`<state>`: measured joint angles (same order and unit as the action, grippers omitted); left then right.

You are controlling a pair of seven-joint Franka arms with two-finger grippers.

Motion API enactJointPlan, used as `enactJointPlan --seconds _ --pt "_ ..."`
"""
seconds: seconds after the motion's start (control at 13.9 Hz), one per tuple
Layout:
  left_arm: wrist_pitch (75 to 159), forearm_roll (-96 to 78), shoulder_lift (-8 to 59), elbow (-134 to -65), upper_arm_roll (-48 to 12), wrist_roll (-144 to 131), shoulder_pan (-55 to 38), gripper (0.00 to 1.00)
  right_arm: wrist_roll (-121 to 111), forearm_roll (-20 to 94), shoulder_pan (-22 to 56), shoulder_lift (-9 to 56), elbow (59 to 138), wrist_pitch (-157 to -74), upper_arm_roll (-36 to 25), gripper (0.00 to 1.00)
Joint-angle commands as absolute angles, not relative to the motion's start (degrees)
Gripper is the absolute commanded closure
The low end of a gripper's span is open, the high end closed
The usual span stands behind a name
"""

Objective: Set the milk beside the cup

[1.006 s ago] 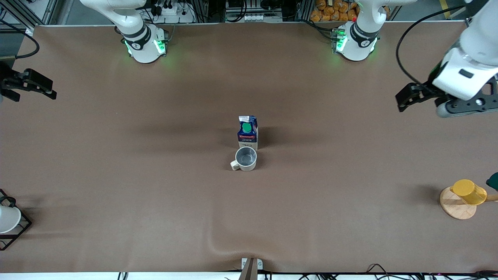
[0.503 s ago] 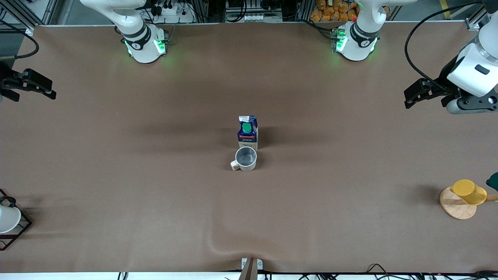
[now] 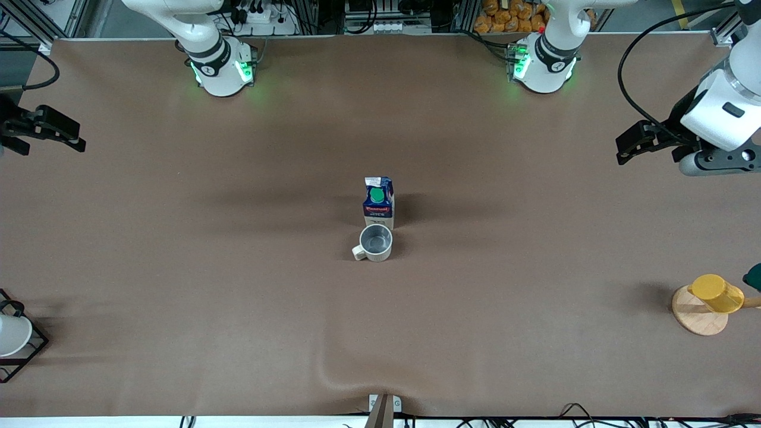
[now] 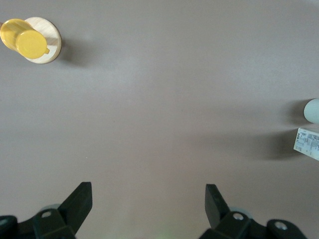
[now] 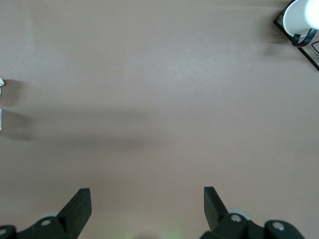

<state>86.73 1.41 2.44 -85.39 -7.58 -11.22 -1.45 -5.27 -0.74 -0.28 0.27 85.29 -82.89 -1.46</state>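
The milk [image 3: 379, 201], a dark blue carton with a green cap, stands upright at the middle of the table. The cup [image 3: 376, 242], a pale grey-beige mug, stands right beside it, nearer the front camera. Both show at the edge of the left wrist view, the milk [image 4: 307, 143] and the cup [image 4: 313, 110]. My left gripper [image 3: 630, 147] is open and empty, up over the left arm's end of the table; its own view shows it [image 4: 148, 196] over bare cloth. My right gripper [image 3: 65, 134] is open and empty over the right arm's end, also seen in its own view [image 5: 147, 200].
A yellow cup [image 3: 716, 293] hangs on a wooden mug stand with a round base at the left arm's end, near the front camera. A white cup in a black wire rack [image 3: 13, 339] sits at the right arm's end. A brown cloth [image 3: 238, 297] covers the table.
My left gripper has pulled back toward the left arm's end of the table, then held almost still. The milk, the cup and the right arm have not moved.
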Motion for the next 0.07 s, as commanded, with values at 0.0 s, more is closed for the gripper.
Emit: enactJointPlan --seconds 0.0 --pt "85.61 0.88 2.11 -84.90 -7.38 -10.46 -1.32 0.00 -5.89 -1.49 -0.70 0.18 85.08 -82.53 -1.23 0.00"
